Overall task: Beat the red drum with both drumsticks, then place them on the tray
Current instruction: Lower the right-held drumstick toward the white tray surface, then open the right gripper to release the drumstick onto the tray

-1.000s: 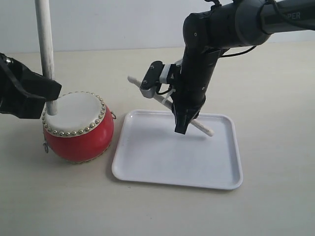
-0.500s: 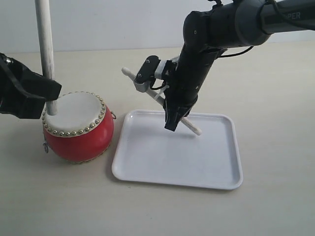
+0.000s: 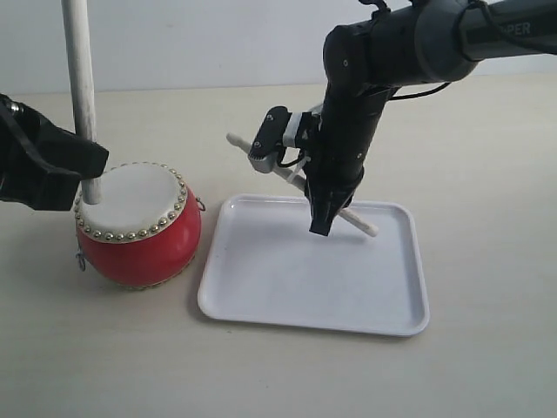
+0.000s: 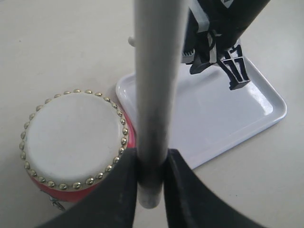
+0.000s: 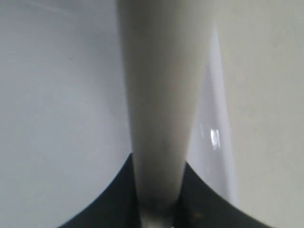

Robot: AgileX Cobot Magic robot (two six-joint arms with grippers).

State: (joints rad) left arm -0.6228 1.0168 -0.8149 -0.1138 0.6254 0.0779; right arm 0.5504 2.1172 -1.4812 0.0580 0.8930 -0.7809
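Note:
The red drum [image 3: 137,228] with its cream skin stands left of the white tray [image 3: 287,292]. My left gripper [image 3: 85,167] is shut on one drumstick [image 3: 80,78], which it holds nearly upright, lower end at the skin's left edge. In the left wrist view that drumstick [image 4: 154,95] rises between the left gripper [image 4: 151,176] jaws, beside the drum [image 4: 71,137] and tray [image 4: 223,128]. My right gripper [image 3: 320,225] is shut on the other drumstick [image 3: 359,224], slanted low over the tray's back part. The right wrist view shows this drumstick [image 5: 159,95] in the right gripper [image 5: 159,202] above the tray [image 5: 57,123].
The right arm [image 3: 365,78] reaches down from the upper right over the tray. The beige tabletop [image 3: 479,174] lies bare around the drum and tray. The tray's rim [image 5: 216,137] runs close beside the held stick in the right wrist view.
The right gripper swung its drumstick left and up half a second ago, then came back right and down over the tray. The left gripper and its stick have not moved.

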